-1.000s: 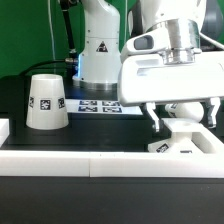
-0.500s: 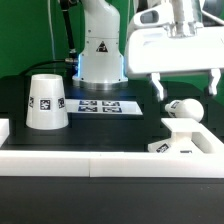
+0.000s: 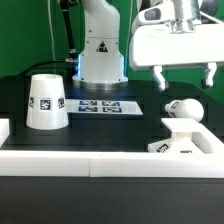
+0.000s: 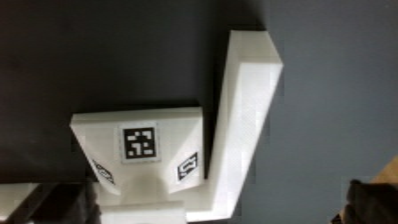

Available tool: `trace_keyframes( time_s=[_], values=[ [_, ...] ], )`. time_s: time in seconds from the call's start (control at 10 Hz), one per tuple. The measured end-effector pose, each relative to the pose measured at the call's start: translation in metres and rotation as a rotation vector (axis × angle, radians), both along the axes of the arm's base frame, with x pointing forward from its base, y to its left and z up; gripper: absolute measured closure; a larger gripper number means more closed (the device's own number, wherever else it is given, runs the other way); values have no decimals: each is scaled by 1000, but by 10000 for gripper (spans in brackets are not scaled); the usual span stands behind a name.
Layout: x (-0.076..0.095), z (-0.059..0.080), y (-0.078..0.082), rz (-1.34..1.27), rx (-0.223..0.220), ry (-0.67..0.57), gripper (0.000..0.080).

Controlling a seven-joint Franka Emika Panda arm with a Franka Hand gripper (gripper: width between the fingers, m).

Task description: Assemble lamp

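Note:
The tapered white shade (image 3: 46, 102) stands mouth-down on the black table at the exterior view's left. The square base (image 3: 181, 140) sits at the exterior view's right against the white front wall, with the round bulb (image 3: 186, 109) on the table behind it. My gripper (image 3: 183, 78) hangs open and empty above the base, well clear of it. In the wrist view the tagged base (image 4: 143, 150) lies below, with my dark fingertips (image 4: 50, 203) at the picture's edges, wide apart.
The white robot pedestal (image 3: 100, 50) stands at the back. The marker board (image 3: 105, 105) lies in front of it. A raised white wall (image 3: 90, 162) runs along the table's front and shows in the wrist view (image 4: 249, 100) beside the base.
My gripper was low with its fingers at the base, in front of the bulb. It has risen and moved back toward the pedestal, leaving the bulb on the table behind the base.

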State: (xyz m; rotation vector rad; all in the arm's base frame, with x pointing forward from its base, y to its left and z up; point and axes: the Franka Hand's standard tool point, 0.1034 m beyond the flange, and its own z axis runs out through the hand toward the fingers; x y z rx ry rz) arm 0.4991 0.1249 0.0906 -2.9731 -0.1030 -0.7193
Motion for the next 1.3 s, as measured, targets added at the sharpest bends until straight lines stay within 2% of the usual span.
trace_keyframes(
  time_s=[0.2,0.3,0.4,0.5,0.6,0.7,0.8,1.0,1.2,1.3],
  values=[
    [-1,-1,2,6,1,22,101],
    [-7,-6,4,13,3,97,101],
    [-8,-5,8,52,0,191,101],
    [-3,-2,9,156,-29,229,101],
    [-10,-8,10,234,-36,324,101],
    [-16,-11,13,264,-22,433,101],
    [-17,-7,18,240,-22,481,101],
    [-24,-8,19,273,-40,642,101],
    [-26,-10,32,291,-68,717,101],
    [-41,-11,39,319,-91,800,101]
  ],
)
